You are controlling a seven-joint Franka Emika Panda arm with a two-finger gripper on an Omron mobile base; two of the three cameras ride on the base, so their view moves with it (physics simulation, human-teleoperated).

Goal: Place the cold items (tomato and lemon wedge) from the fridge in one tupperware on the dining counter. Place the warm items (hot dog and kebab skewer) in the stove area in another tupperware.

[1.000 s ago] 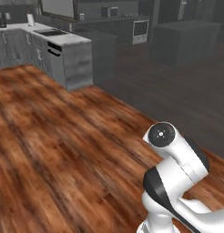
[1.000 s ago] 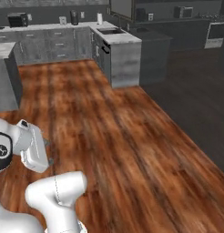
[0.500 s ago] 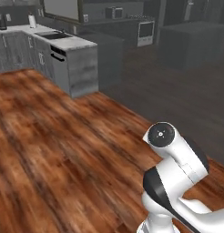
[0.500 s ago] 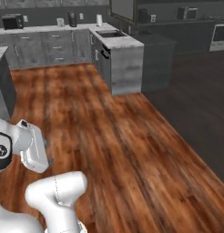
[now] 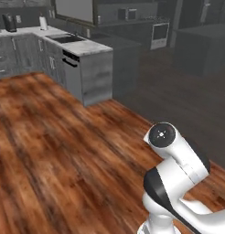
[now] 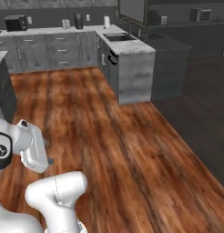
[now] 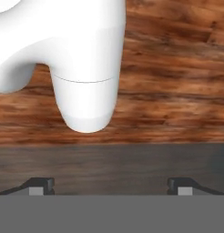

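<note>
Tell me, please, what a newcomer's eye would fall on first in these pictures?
Most likely the broad wooden floor of reddish-brown planks across the foreground. Next comes the grey cabinet block with a pale top and a sink, jutting out beyond the floor. In the hand view, the hand points down at the planks, open and empty.

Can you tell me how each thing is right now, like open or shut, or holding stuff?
gripper: open wide, holding nothing, pointing down at the wood floor.
sink: looks dry; too small to tell more.
drawers: all shut.
range: oven door shut.
</note>
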